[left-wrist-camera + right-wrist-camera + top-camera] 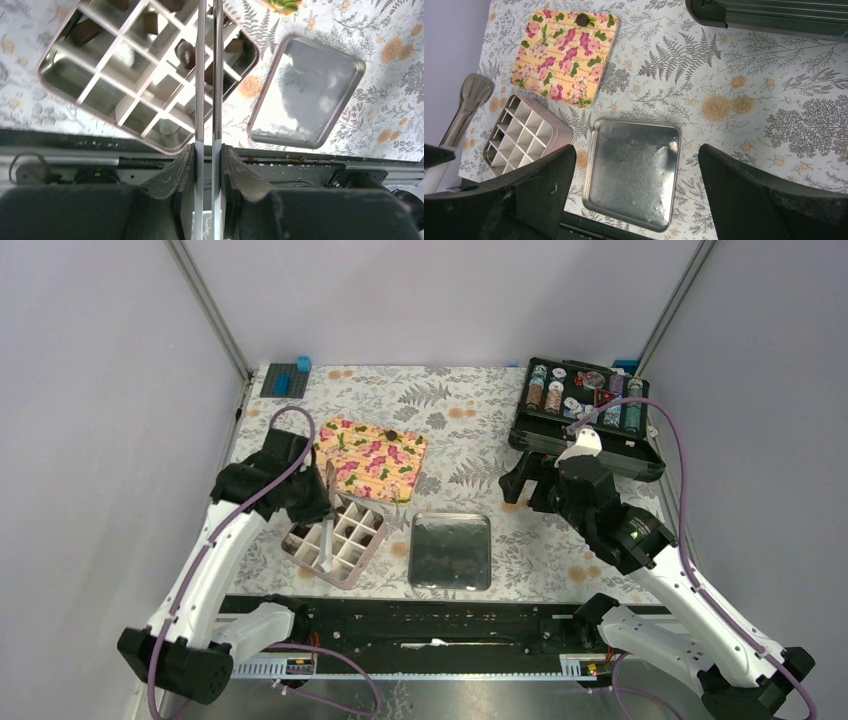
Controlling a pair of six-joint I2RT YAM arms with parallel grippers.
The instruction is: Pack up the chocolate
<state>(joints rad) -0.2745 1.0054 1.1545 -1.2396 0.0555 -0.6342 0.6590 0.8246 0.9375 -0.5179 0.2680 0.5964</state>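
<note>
Where the left jaws (207,155) stand: over the near edge of the gridded box (559,134), pointing down at it.
Left jaws: narrow, clamped on the two blades of the metal tongs (217,75).
Tongs: the blades are pressed close together and reach forward from the jaws over the box cells; the tips are outside the wrist view.
Chocolate (186,52): several dark pieces lie in cells of the box, ahead of the left jaws. One lies just beside the left blade; whether the blade touches it, I cannot tell.
Right jaws (636,150): wide apart, holding nothing.
Metal tray (624,200): on the worktop (749,75), below and between the right jaws.
Floral lid (564,50): ahead of the right jaws, to their left, beside the box.
Black case (774,15): ahead of the right jaws, to their right.
</note>
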